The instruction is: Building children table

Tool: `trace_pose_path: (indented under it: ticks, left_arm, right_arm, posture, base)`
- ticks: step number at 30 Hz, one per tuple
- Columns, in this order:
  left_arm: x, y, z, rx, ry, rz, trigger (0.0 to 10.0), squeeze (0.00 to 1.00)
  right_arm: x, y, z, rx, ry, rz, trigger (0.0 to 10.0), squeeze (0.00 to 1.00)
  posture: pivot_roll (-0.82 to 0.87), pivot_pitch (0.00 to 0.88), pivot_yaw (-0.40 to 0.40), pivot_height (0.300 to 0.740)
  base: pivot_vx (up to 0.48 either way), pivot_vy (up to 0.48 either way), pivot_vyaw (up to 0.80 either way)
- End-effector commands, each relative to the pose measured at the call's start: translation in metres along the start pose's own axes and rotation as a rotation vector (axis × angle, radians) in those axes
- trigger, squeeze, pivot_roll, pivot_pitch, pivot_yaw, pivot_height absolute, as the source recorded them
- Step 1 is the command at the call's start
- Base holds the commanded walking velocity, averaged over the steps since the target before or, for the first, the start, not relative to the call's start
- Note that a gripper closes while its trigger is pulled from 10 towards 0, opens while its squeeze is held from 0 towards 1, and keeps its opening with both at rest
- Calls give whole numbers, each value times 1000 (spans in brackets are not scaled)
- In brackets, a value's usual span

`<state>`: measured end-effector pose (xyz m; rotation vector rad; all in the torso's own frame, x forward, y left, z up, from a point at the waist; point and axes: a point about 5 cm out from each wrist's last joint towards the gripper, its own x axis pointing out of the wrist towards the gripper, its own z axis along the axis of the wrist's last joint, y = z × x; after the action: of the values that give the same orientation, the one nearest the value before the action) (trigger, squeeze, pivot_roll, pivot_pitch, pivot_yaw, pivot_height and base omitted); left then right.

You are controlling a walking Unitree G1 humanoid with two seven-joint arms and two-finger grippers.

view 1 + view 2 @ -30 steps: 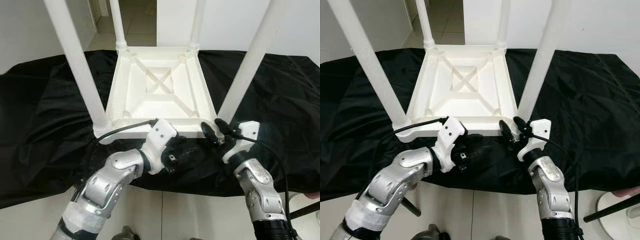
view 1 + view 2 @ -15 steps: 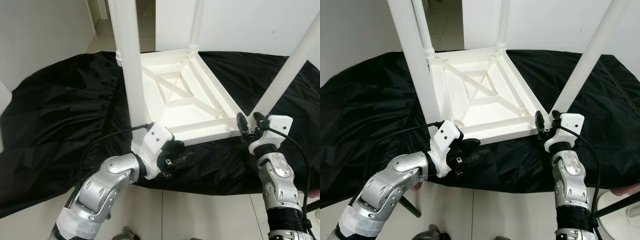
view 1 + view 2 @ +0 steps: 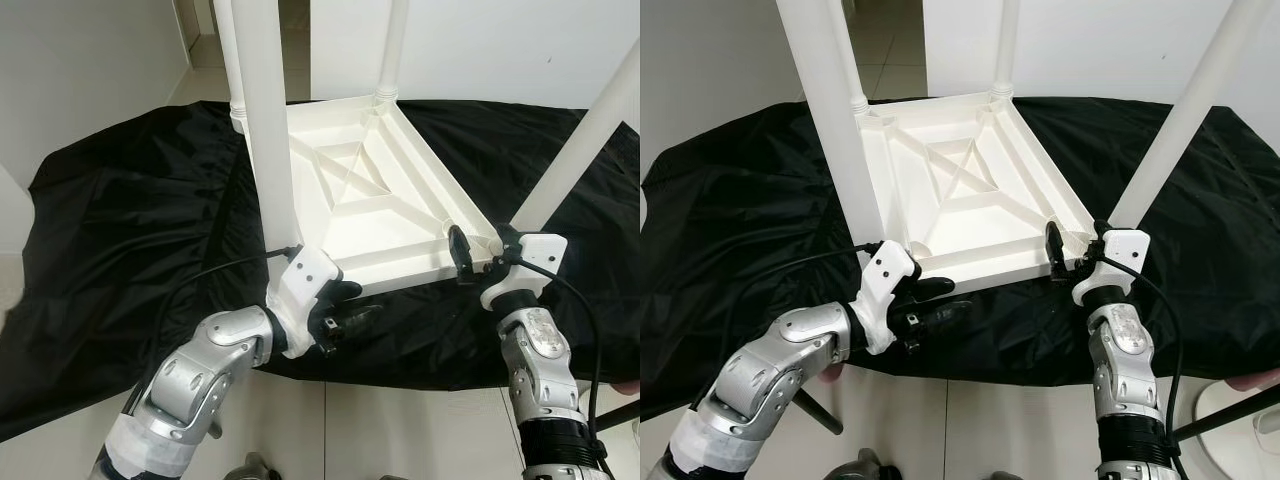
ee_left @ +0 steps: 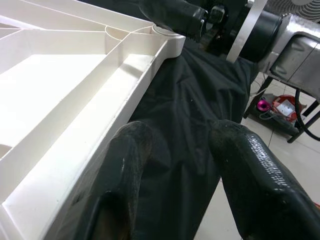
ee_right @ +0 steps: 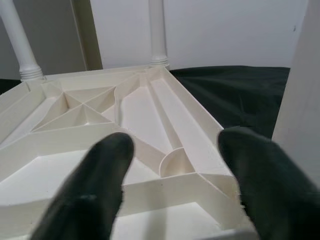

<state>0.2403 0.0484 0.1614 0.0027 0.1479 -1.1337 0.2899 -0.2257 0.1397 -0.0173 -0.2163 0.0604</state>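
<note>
The white children's table (image 3: 372, 205) lies upside down on a black cloth (image 3: 130, 230), its legs pointing up. Its near-left leg (image 3: 265, 130) rises just above my left gripper (image 3: 350, 304). That gripper is open and hovers over the cloth beside the table's near rim (image 4: 100, 115), holding nothing. My right gripper (image 3: 478, 252) is open at the near-right corner, close to the foot of the near-right leg (image 3: 580, 150). Its fingers (image 5: 95, 195) stand apart on either side of the corner's rim (image 5: 180, 187).
The black cloth covers the whole work surface and hangs over its front edge. White tiled floor (image 3: 330, 430) lies below me. A black rod and a white round base (image 3: 1230, 410) stand at the front right. A doorway (image 3: 290, 40) opens behind the table.
The table has turned, so it now looks skewed. My right gripper has moved right along with the table's corner. The left gripper stays by the near-left corner.
</note>
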Motion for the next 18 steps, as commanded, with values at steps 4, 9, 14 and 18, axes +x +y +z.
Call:
trace_pose_path:
  ticks: [4,9,14,18]
  left_arm:
    - [0,-2,4,15,-2,-14,10000,0]
    - [0,-3,4,12,0,-11,10000,0]
    - [1,-3,4,11,-4,-11,10000,0]
    - [1,-3,5,11,-5,-13,10000,0]
  right_arm:
    - [-2,2,-2,-2,-3,10,0,0]
    - [-3,1,-3,-15,6,12,4824,0]
    - [-3,-5,-1,-15,0,-8,10000,1000]
    - [-3,-11,1,-27,-3,-24,10000,1000]
  posture:
    - [-11,0,56,740]
    - [-12,0,53,740]
    - [-13,0,51,740]
    - [-15,4,49,740]
  base:
    - [0,0,0]
    - [0,0,0]
    - [0,0,0]
    - [0,0,0]
